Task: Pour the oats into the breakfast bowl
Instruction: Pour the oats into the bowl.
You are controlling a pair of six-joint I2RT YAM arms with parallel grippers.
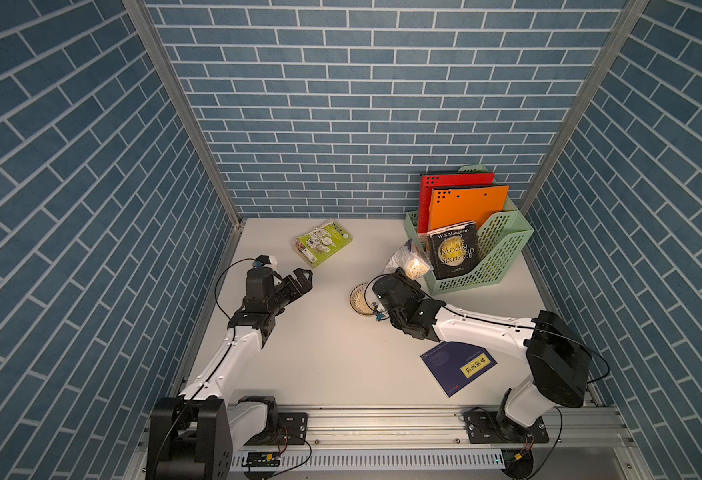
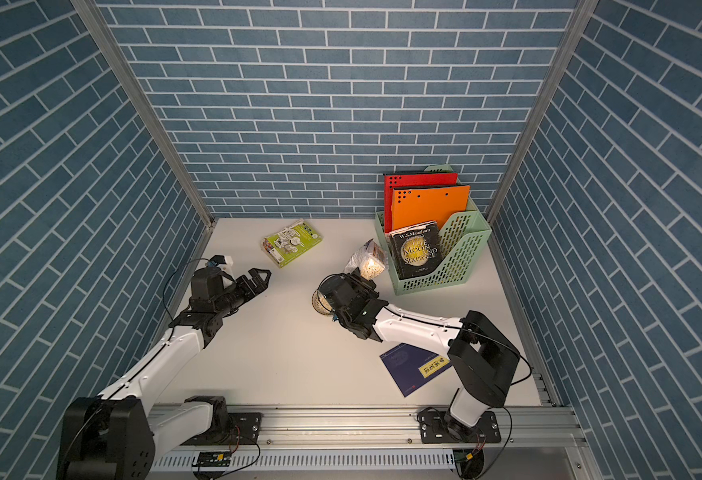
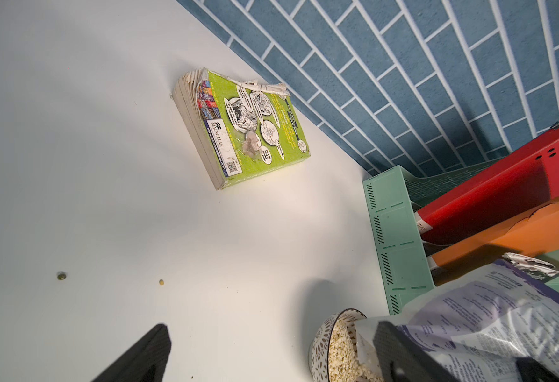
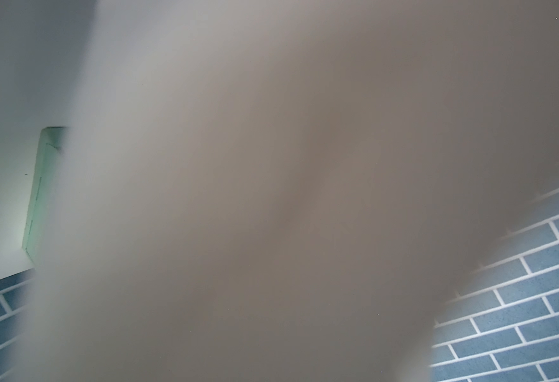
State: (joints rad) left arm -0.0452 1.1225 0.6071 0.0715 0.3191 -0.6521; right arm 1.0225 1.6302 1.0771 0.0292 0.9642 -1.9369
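Two end effectors are working over the white desk (image 1: 332,357). Nearest, a dark blue booklet (image 1: 457,368) is lying flat, out of the way. Further in, the right end effector (image 1: 404,275) is clenching the oats pouch (image 1: 409,257) and tipping it, mouth down, toward the breakfast bowl (image 1: 352,296), presumably so the flakes are falling inside; the left wrist view is showing oats (image 3: 339,350) heaped in it. The left end effector (image 1: 302,277) is hanging released and empty, well apart, likely keeping clear of the pour. Beyond, a green file rack (image 1: 503,253) and a green-covered book (image 1: 324,243) are sitting before blue brick-patterned walls (image 1: 361,104).
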